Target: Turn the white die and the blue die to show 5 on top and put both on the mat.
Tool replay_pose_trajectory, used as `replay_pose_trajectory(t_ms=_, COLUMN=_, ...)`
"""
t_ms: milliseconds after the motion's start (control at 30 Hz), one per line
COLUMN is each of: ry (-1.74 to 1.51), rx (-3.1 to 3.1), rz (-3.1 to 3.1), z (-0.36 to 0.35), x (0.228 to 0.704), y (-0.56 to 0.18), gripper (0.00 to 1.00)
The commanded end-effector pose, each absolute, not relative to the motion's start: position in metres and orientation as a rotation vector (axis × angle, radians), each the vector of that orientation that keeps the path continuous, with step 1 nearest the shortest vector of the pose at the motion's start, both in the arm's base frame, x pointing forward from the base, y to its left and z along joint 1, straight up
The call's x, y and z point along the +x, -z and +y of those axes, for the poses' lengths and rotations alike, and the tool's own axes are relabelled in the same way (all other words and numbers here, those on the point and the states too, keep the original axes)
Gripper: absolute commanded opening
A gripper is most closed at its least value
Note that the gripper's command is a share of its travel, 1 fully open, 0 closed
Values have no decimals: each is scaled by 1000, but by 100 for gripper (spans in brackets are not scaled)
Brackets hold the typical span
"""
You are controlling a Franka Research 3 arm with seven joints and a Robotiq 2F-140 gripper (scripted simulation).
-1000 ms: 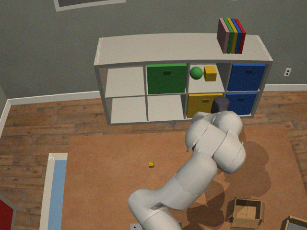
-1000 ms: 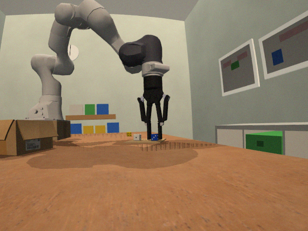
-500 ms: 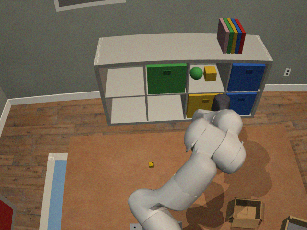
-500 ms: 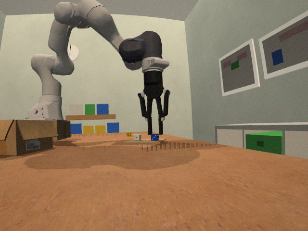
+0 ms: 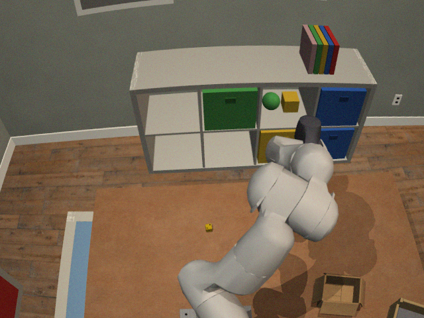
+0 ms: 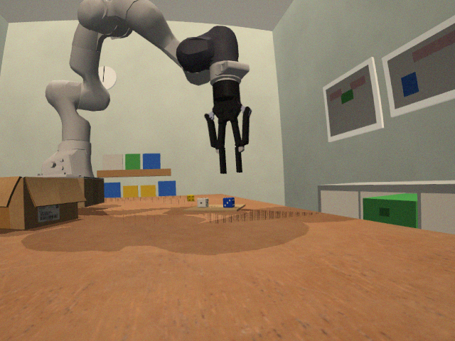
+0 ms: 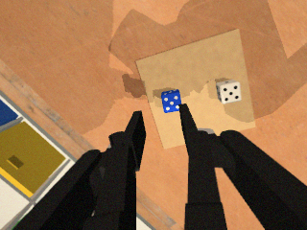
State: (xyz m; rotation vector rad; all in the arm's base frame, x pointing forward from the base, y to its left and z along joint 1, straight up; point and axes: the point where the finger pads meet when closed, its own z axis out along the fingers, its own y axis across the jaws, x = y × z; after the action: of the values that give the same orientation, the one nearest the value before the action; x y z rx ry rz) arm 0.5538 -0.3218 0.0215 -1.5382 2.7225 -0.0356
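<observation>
The blue die point(image 7: 171, 101) lies flat on the tan mat point(image 7: 197, 91), near its left part, and its top face appears to show five white pips. The white die point(image 7: 228, 91) lies flat on the same mat to the right, with five black pips up. Both also show in the exterior view, the blue die point(image 6: 228, 202) and the white die point(image 6: 202, 202). My gripper point(image 6: 230, 169) hangs well above the blue die, fingers a little apart with nothing between them; the wrist view point(image 7: 160, 115) shows the same. The yellow die point(image 5: 209, 227) sits apart on the rug, off the mat.
A shelf unit point(image 5: 251, 106) with coloured bins stands at the rug's far edge; its yellow bin point(image 7: 21, 155) shows under the wrist. An open cardboard box point(image 5: 340, 294) sits near the arm's base. In the top view the arm hides the mat.
</observation>
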Motion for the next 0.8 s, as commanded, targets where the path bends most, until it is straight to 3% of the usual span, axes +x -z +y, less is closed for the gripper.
replay_pose_trajectory(t_ms=0, ry=0, rx=-1563, rz=2721, z=-317, x=546, y=-22, gripper=32)
replay_pose_trajectory(t_ms=133, ry=0, rx=-1563, rz=2721, z=-317, x=546, y=-24, gripper=32)
replay_pose_trajectory(t_ms=167, ry=0, rx=-1563, rz=2721, z=-317, x=546, y=-24, gripper=100)
replay_pose_trajectory(t_ms=767, ry=0, rx=-1563, rz=2721, z=-317, x=546, y=-24, gripper=100)
